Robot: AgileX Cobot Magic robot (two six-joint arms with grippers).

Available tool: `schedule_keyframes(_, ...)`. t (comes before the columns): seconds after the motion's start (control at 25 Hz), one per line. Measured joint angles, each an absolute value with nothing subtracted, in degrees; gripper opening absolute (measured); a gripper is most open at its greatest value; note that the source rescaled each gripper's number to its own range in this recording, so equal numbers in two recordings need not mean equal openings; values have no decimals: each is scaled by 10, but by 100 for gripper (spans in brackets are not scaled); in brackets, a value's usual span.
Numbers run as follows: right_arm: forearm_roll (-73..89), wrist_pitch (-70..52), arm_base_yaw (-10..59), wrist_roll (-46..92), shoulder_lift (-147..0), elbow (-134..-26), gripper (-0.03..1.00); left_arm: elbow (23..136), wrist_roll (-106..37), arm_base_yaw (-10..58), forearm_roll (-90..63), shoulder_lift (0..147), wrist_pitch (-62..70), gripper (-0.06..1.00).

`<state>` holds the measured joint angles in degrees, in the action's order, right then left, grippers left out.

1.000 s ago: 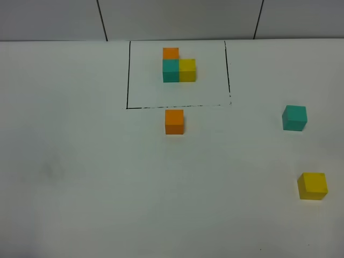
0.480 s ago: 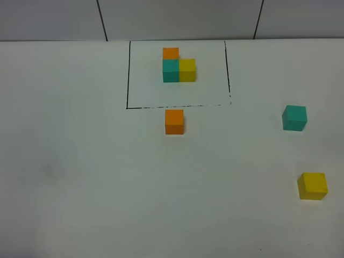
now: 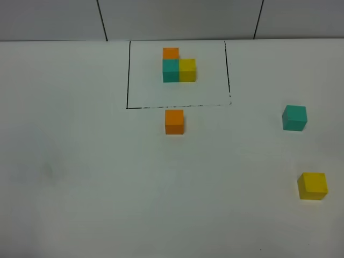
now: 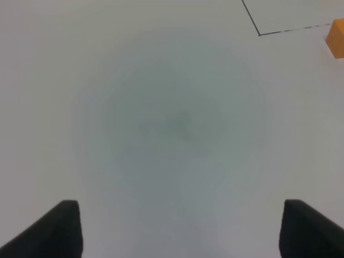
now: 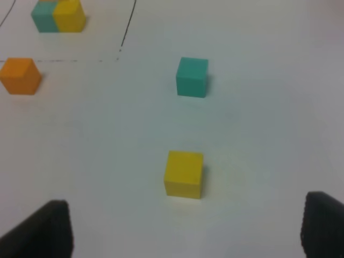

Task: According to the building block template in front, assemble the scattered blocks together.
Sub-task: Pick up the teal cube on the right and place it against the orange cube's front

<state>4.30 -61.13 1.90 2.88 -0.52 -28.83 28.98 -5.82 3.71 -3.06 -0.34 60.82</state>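
Observation:
The template, an L-shaped cluster of joined orange, teal and yellow cubes, stands inside a thin black drawn rectangle at the back of the table; part of it shows in the right wrist view. The loose orange cube sits just in front of the frame's front line, and also shows in both wrist views. The loose teal cube sits at the right. The loose yellow cube sits nearer, at the right. Both grippers are out of the exterior view. My left gripper and right gripper are open and empty over the table.
The white table top spreads across the whole view, with a grey panelled wall behind its back edge.

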Motion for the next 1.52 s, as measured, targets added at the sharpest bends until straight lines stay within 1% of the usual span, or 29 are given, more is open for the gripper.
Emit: schedule_keyframes(1.52,43,-611,19,29,-5,-288,73,290,-58,37,-31,-3,608,71)
